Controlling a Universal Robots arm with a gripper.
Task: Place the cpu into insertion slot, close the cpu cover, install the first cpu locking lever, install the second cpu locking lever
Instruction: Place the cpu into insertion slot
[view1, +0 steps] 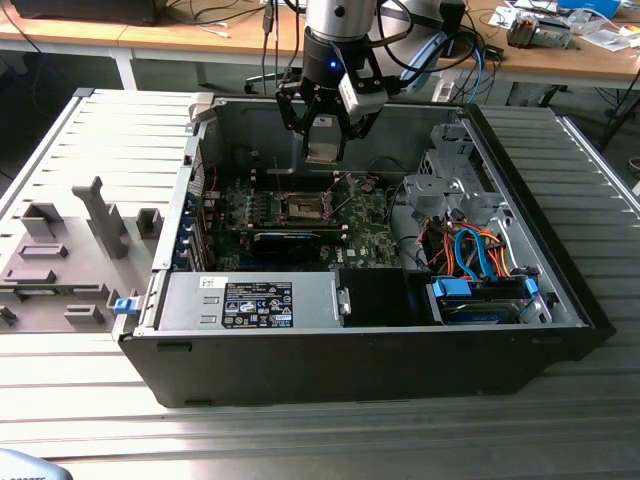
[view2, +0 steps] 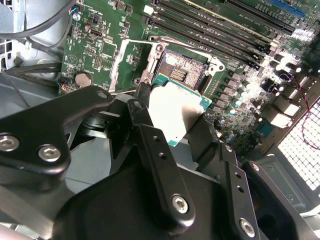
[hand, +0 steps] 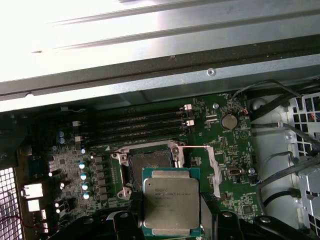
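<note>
- Gripper (view1: 326, 150) hung straight down from the upright arm, inside the open computer case (view1: 560, 270).
- Wrist was poised over the green board (hand: 225, 150).
- cpu cover (hand: 214, 172) stood open beside the insertion slot (hand: 150, 167), whose pin field was bare.
- Fingers (view2: 150, 130) were clamped on opposite edges of the cpu (hand: 171, 202), which was held flat above the slot and not seated.

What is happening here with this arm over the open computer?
A robot arm's gripper holds the cpu between its fingers, above the green board inside the open computer case. The chip hangs close to the insertion slot but is not yet seated in it. The cpu cover is swung open beside the slot, so the pin field lies bare.
</note>
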